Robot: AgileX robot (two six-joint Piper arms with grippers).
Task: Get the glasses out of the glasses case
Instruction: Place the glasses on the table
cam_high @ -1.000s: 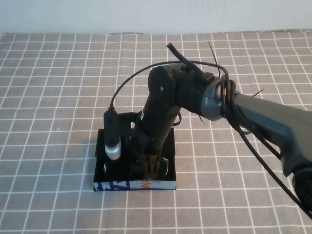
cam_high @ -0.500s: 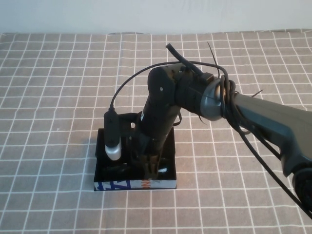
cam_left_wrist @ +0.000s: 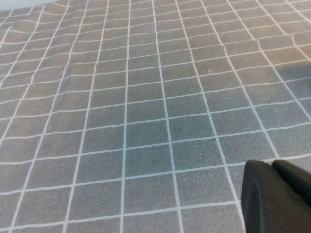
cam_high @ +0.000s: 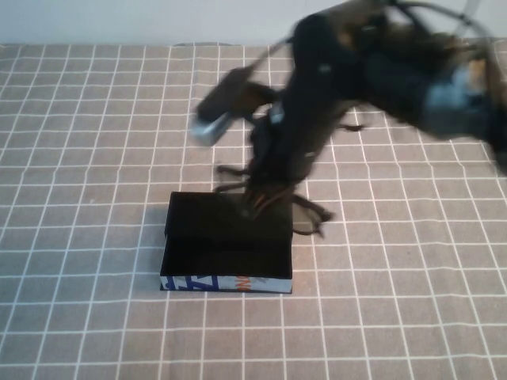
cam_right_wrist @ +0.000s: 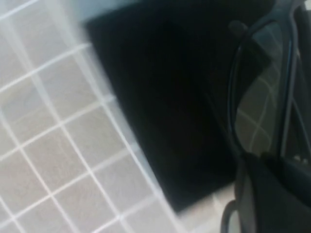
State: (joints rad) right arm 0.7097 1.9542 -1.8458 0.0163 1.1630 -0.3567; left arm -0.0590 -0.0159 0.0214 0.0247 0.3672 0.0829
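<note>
The black glasses case (cam_high: 226,241) lies open on the checked cloth, its blue-and-white printed side (cam_high: 226,283) facing the near edge; its black inside shows nothing in it. My right gripper (cam_high: 257,199) hangs blurred just above the case's far edge, shut on the black glasses (cam_high: 305,215), whose arms dangle to the right. In the right wrist view the glasses' lens and rim (cam_right_wrist: 252,102) hang before the gripper (cam_right_wrist: 272,189), above the case (cam_right_wrist: 165,97). My left gripper (cam_left_wrist: 277,194) is out of the high view; it hovers shut and empty over bare cloth.
A grey-and-white checked tablecloth (cam_high: 95,158) covers the whole table. The right arm (cam_high: 380,71) with its cables reaches in from the upper right, and its wrist camera (cam_high: 218,115) sticks out to the left. A white wall runs along the far edge.
My right gripper has risen out of the case and moved toward the far side, lifting the glasses with it. The case has shifted slightly toward the far side, its inside now showing only black.
</note>
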